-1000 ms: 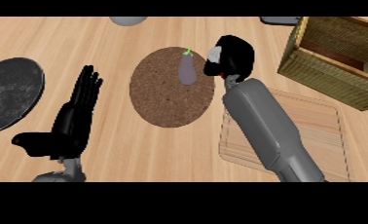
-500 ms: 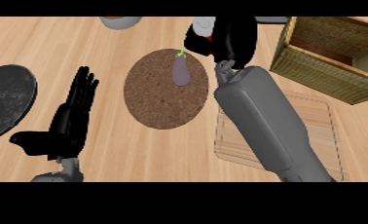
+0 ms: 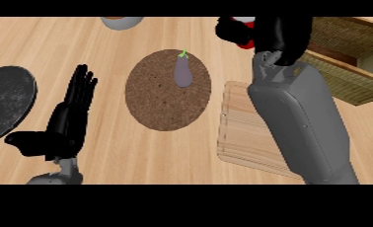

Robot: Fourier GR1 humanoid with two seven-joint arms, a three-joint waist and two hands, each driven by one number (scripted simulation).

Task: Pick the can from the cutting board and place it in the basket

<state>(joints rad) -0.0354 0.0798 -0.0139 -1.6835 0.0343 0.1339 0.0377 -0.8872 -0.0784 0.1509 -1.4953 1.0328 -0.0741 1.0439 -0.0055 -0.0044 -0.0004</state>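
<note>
Item, can [image 3: 244, 32]: red with a pale top, only slivers showing inside our right hand [image 3: 266, 33], whose fingers curl round it and carry it clear of the cutting board [image 3: 244, 132], just short of the wicker basket [image 3: 342, 63] at the right edge; we judge it held aloft for the drop into the basket, not yet made. Item, left hand [image 3: 69, 110]: fingers straight and up, resting at lower left beside a dark plate [image 3: 13, 97]; a brown round mat [image 3: 167, 90] bears an eggplant [image 3: 182, 69]; a grey bowl [image 3: 121, 21] sits at the top edge; no label or writing can be read anywhere.
</note>
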